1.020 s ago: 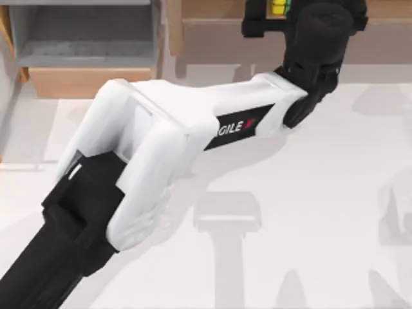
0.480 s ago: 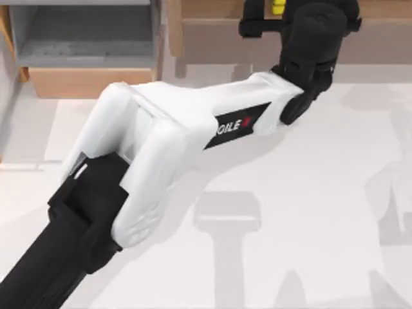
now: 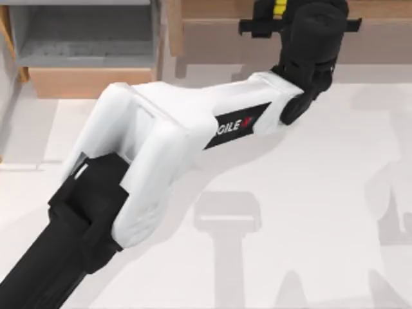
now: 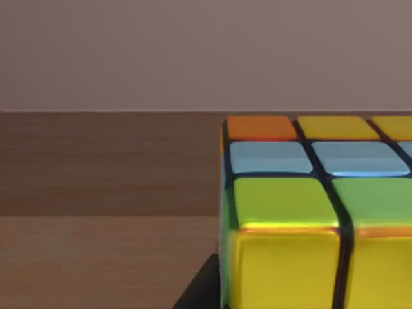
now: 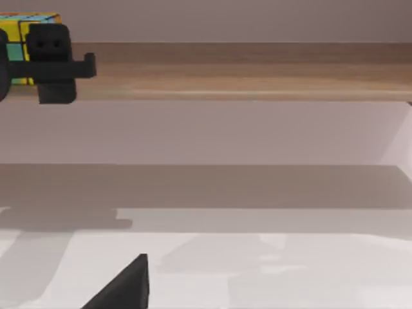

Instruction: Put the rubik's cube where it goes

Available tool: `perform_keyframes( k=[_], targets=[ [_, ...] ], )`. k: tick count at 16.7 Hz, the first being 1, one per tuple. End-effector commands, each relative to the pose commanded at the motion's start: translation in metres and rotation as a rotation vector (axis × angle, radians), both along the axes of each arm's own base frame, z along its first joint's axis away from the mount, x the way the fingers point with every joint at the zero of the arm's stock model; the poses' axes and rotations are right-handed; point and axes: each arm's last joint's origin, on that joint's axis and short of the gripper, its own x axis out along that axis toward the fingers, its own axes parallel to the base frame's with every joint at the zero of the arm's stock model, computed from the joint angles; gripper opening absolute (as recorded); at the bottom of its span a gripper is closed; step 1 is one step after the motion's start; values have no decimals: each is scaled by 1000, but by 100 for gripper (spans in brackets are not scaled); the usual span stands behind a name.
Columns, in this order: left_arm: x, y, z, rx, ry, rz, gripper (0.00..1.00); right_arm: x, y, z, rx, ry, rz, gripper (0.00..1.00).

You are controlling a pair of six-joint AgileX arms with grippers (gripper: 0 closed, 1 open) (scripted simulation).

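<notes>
**Inspector:** Location of the cube [image 4: 302,212]?

**Assistant:** At the far edge of the surface [image 3: 309,212], over the wooden shelf [image 5: 257,80]. The left tool [image 3: 278,14] holds it; the far-off view from the right wrist shows the black fingers [image 5: 55,61] closed around it, level with the shelf board.

**Inspector:** Resting or carried?

**Assistant:** Cannot tell whether its base touches the board.

**Inspector:** Recommendation?

**Assistant:** Secure the grip, then lift it clear of the shelf. The right tool is parked low near the surface; its fingers cannot be judged.
</notes>
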Motion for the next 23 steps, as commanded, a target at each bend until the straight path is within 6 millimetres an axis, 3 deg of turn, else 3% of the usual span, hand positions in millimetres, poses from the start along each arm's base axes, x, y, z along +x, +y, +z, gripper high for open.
perform_keyframes(
  k=[3, 4, 13, 16, 19, 21, 23],
  targets=[
    [0, 0, 0, 0, 0, 0, 2, 0, 0, 0, 0, 0, 0, 100],
    [0, 0, 0, 0, 0, 0, 0, 0, 0, 0, 0, 0, 0, 100],
    [-1, -1, 2, 1, -2, 1, 0, 0, 0, 0, 0, 0, 0, 100],
    [5, 11, 40, -53, -43, 85, 0, 0, 0, 0, 0, 0, 0, 100],
    [-14, 0, 60, -120, -89, 78, 0, 0, 0, 0, 0, 0, 0, 100],
    [-29, -11, 58, -131, -87, 21, 0, 0, 0, 0, 0, 0, 0, 100],
    [-32, -12, 46, -87, -61, -15, 0, 0, 0, 0, 0, 0, 0, 100]
  ],
)
